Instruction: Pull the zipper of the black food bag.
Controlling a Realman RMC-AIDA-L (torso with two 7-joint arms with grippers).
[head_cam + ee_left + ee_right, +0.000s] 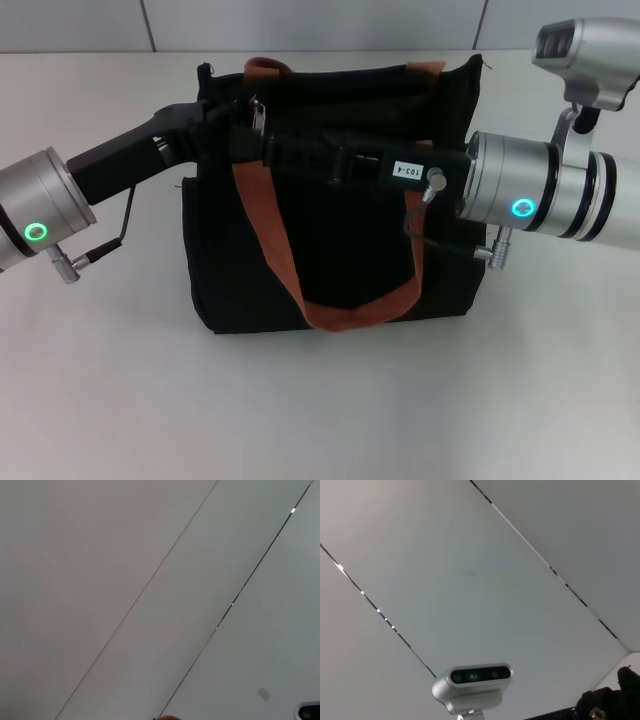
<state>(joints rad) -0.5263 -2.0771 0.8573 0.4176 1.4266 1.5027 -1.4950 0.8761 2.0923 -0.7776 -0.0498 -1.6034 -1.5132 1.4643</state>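
We saw the black food bag [330,240] standing upright on the pale table [320,410], near the middle of the head view, with one of its two rust-brown straps [345,310] hanging down the near face. Along its top edge, toward the left end, a small silver tab showed, which we took for the zipper [258,112].

The left gripper [215,125] reached in from the left and lay against the bag's upper left corner, just beside that tab. Its dark fingers merged with the black fabric, so we could not tell whether they were spread, narrowed or holding anything.

The right gripper [290,158] stretched in from the right across the top of the bag's near face, its black body carrying a small white label [405,169]. Its tip lay close under the zipper, near the left gripper. Its fingers stood wide open, but we could not tell whether they touched the tab.

Both arms crowded the bag's top edge and hid much of the zipper track.

The left wrist view showed only pale wall panels [150,580] with thin seams. The right wrist view showed like panels, a silver camera housing [472,685] and a dark patch of bag fabric at one corner.
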